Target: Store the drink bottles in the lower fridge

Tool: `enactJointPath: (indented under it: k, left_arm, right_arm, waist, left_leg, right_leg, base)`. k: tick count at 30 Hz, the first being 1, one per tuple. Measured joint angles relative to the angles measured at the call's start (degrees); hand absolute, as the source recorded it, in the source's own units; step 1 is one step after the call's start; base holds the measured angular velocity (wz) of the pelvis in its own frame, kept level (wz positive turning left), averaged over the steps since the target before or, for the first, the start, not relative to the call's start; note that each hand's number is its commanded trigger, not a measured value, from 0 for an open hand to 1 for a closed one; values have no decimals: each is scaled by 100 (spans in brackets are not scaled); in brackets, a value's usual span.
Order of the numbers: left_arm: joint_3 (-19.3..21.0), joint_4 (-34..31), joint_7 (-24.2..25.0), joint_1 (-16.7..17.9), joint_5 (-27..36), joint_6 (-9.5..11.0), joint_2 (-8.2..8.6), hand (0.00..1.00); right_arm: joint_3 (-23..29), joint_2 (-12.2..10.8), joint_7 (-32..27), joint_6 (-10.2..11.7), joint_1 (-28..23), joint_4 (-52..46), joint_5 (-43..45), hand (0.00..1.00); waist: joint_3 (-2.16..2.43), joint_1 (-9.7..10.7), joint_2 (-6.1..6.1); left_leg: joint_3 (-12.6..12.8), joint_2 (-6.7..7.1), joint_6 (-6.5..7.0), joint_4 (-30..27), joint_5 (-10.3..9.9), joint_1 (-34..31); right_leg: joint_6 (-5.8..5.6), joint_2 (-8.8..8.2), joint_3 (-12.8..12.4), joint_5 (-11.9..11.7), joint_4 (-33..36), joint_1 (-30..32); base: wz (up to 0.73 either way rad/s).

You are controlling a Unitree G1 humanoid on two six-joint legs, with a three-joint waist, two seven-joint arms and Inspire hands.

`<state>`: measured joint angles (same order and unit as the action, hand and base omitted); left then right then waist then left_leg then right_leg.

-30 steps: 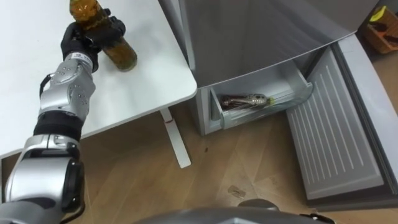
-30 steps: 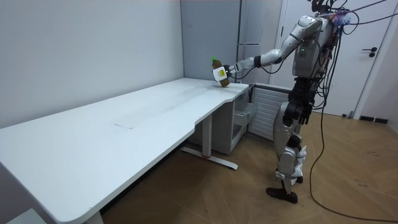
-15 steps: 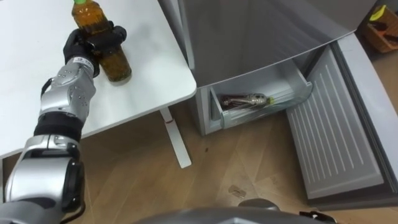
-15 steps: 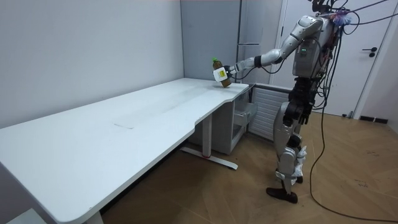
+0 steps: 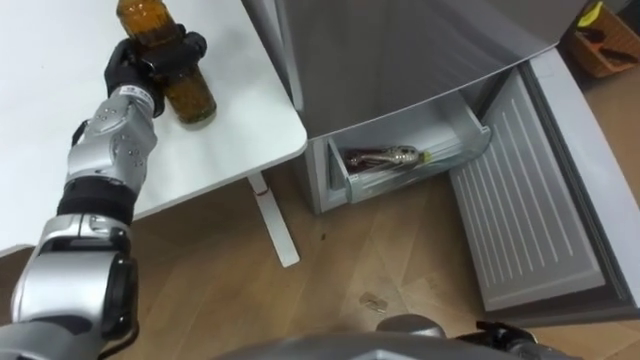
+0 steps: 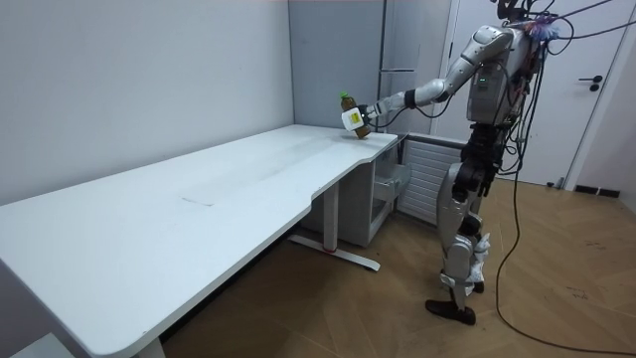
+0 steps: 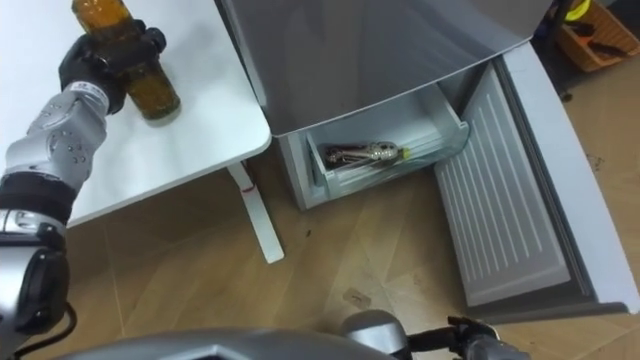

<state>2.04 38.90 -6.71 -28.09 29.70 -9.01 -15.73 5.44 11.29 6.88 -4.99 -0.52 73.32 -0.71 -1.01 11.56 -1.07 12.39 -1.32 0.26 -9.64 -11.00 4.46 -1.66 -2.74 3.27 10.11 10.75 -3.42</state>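
**bottle in left hand, drawer off to its right and lower down**

i am curling my left hand round the middle of the amber bottle, fingers and thumb closed on it. neck is sticking up out of the top of the grip, base showing below. the bottle's long axis is running close to upright, leaning a little in the room view.

taking the lower drawer as the mark: the bottle is sitting well to the left of the drawer and higher than it, over the corner of the white table that is nearest the drawer. cannot tell if the base is touching the table top or hanging just above.

the drawer is standing pulled out. another bottle is lying flat inside it, long axis along the drawer's width. the fridge door is hanging open on the drawer's right.

judging the next move: carrying rightward and down past the table edge, then tipping the bottle from upright to flat to match the one in the drawer. my left hand is doing the carrying since it is the one gripping.
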Motion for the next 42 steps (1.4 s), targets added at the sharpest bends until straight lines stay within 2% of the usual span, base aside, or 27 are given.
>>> enactJointPath:
  k: [1, 3, 6, 10, 13, 15, 20, 25, 30, 34, 36, 37, 38, 39, 40, 41, 42]
  left_arm:
    - [-17, -39, 6, 0, 7, 1, 9, 100]
    - [-27, -299, 6, 46, 14, 25, 147, 100]
    - [-301, -940, 92, 285, 7, 166, 367, 100]
    - [-515, -1287, 281, 485, -8, 222, 467, 100]
    - [-715, -1895, 279, 778, -68, 227, 564, 100]
    - [-1043, -2107, 370, 834, -52, 281, 596, 100]
    - [-1219, -2193, 399, 846, -35, 297, 656, 100]
    - [-1303, -2200, 404, 867, -21, 324, 747, 100]
    - [-1449, -2200, 402, 1013, 24, 640, 841, 100]
    - [-1700, -2200, 399, 1055, 163, 829, 834, 100]
    - [-1808, -2200, 399, 1118, 235, 957, 836, 100]
    - [-1865, -2199, 400, 1184, 235, 1024, 847, 100]
    - [-1876, -2197, 403, 1282, 234, 1147, 836, 100]
    - [-1862, -2197, 403, 1325, 235, 1235, 813, 100]
    - [-1795, -2155, 475, 1449, 241, 1393, 805, 100]
    - [-1867, -2145, 517, 1576, 273, 1351, 812, 100]
    - [-1924, -2141, 520, 1617, 327, 1307, 873, 100]
  right_arm:
    - [-39, -6, -1, 25, -1, -58, -54, 0]
    - [-228, -13, 15, 87, -4, -211, -193, 0]
    - [-542, -15, 75, 266, 2, -496, -203, 0]
    - [-655, -32, 164, 371, 10, -693, -200, 0]
    - [-713, -98, 202, 407, -4, -800, -209, 0]
    - [-835, -125, 206, 426, 2, -850, -196, 0]
    - [-1193, -301, 325, 502, -7, -1134, -299, 0]
    - [-1440, -304, 466, 516, -6, -1480, -330, 0]
    - [-1846, -297, 505, 517, -6, -2021, -346, 0]
    - [-2045, -259, 584, 525, -37, -2397, -404, 0]
    - [-2045, -256, 619, 556, -67, -2603, -506, 0]
    - [-2044, -248, 640, 570, -98, -2742, -600, 0]
    - [-2043, -273, 659, 573, -112, -2901, -601, 0]
    - [-2046, -284, 678, 575, -110, -3042, -602, 0]
    - [-2068, -248, 708, 622, -157, -3353, -620, 0]
    - [-2115, -227, 689, 642, -256, -3560, -729, 0]
    - [-2173, -185, 701, 640, -282, -3632, -845, 0]
  waist:
    - [0, -12, -1]
    - [1, -102, -1]
    - [5, -241, -4]
    - [8, -277, -3]
    - [14, -224, 5]
    - [33, -252, 35]
    - [54, -258, 85]
    - [54, -287, 85]
    - [54, -329, 85]
    - [53, -393, 87]
    - [52, -388, 88]
    - [27, -388, 51]
    - [25, -413, 40]
    - [33, -430, 78]
    - [26, -337, 91]
    - [20, -231, 52]
    - [13, -187, 65]
  left_leg:
    - [0, 0, 0, 0, 0, -6]
    - [8, 0, 0, 1, 0, -22]
    - [-1, -1, 0, 1, 0, -20]
    - [-13, -3, 0, 1, 0, -21]
    - [-92, 0, -1, 1, 1, -69]
    - [-157, 1, -1, 3, 1, -46]
    - [-155, 0, -1, 3, 1, -13]
    - [-154, 11, -1, 4, 1, -5]
    - [-143, 9, 0, 8, 1, -3]
    - [-179, 10, -1, 20, 1, 6]
    - [-257, -21, 2, 28, 3, 41]
    - [-573, -89, 4, 54, 10, 127]
    - [-1035, -154, 0, 50, 7, 171]
    - [-1142, -149, -11, 36, 0, 160]
    - [-1123, -145, -101, 22, -68, 160]
    - [-900, -185, -153, 28, -93, 182]
    - [-588, -194, -155, 35, -95, 217]
  right_leg:
    - [1, 0, -10, 0, 2, 12]
    - [5, -3, -12, -3, 3, 43]
    - [5, -4, 2, -3, -6, 32]
    - [5, -4, 10, -3, -7, 29]
    - [5, -13, 104, -3, -12, 43]
    - [5, -11, 111, -3, -7, 13]
    - [5, -11, 122, -3, -12, -34]
    - [5, -21, 115, -3, -12, -49]
    - [5, -22, 124, -3, -11, -61]
    - [5, -25, 93, -3, 0, -78]
    - [1, -24, 108, -1, 87, -61]
    - [-3, 27, 163, 57, 470, 148]
    - [84, 122, 55, 137, 576, 373]
    - [148, 128, -33, 6, 289, 473]
    - [149, 100, 88, -327, 62, 469]
    - [152, 113, 139, -348, 84, 371]
    - [149, 123, -29, -345, 83, 284]
  base:
    - [-11]
    - [-2]
    - [0]
    - [0]
    - [13]
    - [8]
    - [1]
    - [0]
    - [1]
    - [7]
    - [4]
    - [-14]
    - [-27]
    - [-24]
    - [16]
    - [48]
    - [54]
